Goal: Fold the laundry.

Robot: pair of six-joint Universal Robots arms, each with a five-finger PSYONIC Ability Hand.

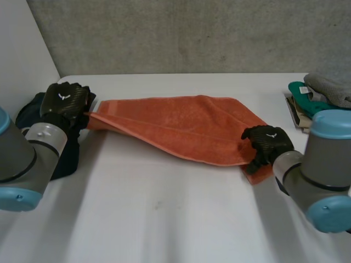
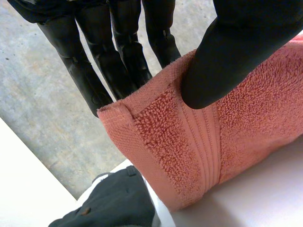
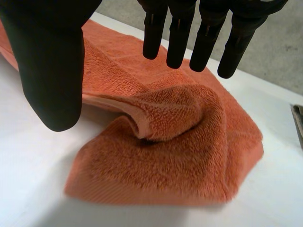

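An orange towel (image 1: 175, 123) lies stretched across the white table (image 1: 164, 213) between my two hands. My left hand (image 1: 64, 101) holds its left end well above the table; in the left wrist view the thumb (image 2: 236, 47) presses the hemmed edge of the towel (image 2: 213, 142) against the fingers (image 2: 118, 61). My right hand (image 1: 269, 143) hovers over the towel's right end. In the right wrist view its fingers (image 3: 180, 33) and thumb (image 3: 52, 71) are spread straight above the towel (image 3: 189, 142), which lies bunched and folded over on the table, free of the hand.
A dark garment (image 1: 33, 112) lies at the table's left edge under my left arm, also in the left wrist view as black cloth (image 2: 113, 201). Teal and grey laundry (image 1: 321, 93) is piled at the back right. A grey wall stands behind the table.
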